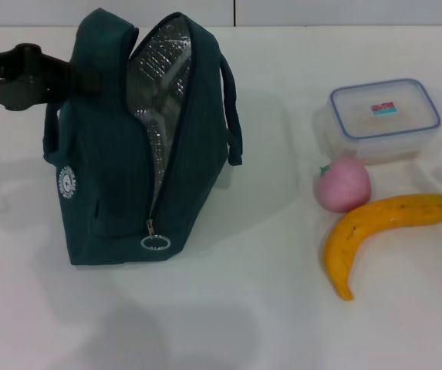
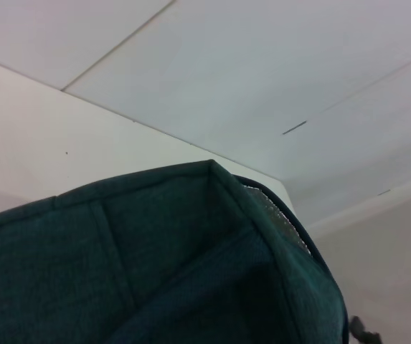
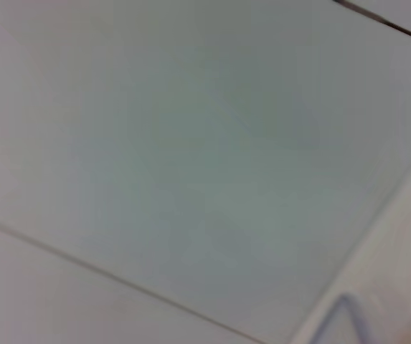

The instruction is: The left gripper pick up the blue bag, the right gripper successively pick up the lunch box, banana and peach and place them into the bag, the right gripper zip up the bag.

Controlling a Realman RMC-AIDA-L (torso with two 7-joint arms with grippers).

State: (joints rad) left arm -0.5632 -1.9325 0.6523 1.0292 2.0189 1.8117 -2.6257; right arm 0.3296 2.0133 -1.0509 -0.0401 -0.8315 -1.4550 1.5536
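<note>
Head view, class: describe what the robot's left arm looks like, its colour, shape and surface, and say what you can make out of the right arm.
The left arm is matt black, a thick rounded link with a knuckle-like bulge on top, reaching in beside the blue bag. No cables or markings show on it. Of the right arm only small dark slivers at the picture's edge appear, too little to describe.

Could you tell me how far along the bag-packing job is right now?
Early. The left arm reaches the blue bag, which stands unzipped on the table. The lunch box, peach and banana lie outside it. Packing and zipping remain.
</note>
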